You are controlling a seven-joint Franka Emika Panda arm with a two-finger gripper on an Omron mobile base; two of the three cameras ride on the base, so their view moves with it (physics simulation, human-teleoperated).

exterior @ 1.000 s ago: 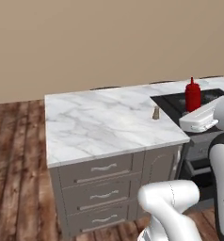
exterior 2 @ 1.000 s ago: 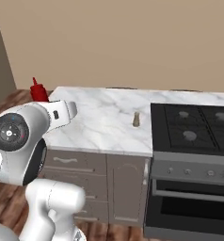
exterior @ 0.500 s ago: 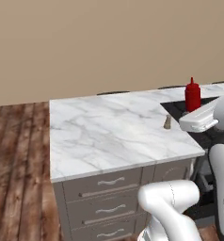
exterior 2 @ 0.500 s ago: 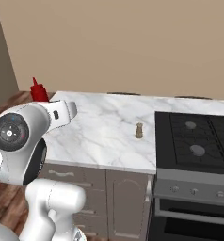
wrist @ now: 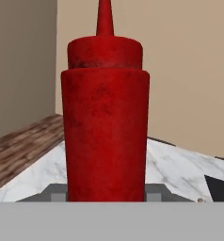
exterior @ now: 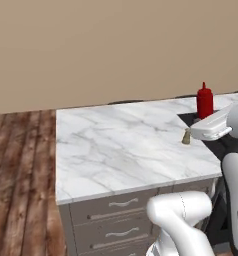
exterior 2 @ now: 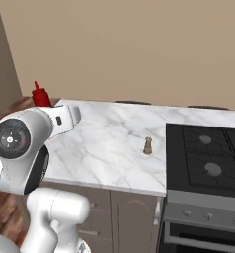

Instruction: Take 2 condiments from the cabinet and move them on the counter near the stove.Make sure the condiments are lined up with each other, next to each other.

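My gripper (wrist: pixel 106 194) is shut on the slim red squeeze bottle (wrist: pixel 105 117), which stands upright in it. From the base views the red bottle (exterior: pixel 204 100) (exterior 2: pixel 39 95) rides above the white hand, short of the white marble counter (exterior: pixel 116 145) (exterior 2: pixel 104 148). The small tan shaker (exterior: pixel 186 136) (exterior 2: pixel 147 146) stands upright on the counter, close to the left edge of the black stove (exterior 2: pixel 208 158). In the left base view the bottle hangs just right of and in front of the shaker. The cabinet is out of view.
Grey drawers with silver handles (exterior: pixel 122 203) sit under the counter. Wooden floor (exterior: pixel 21 160) lies to the left of the counter. A plain beige wall (exterior 2: pixel 139 44) runs behind counter and stove.
Both base views have shifted as the base drove: counter, shaker and stove now sit closer and lower in frame. The gripper has kept hold of the red bottle.
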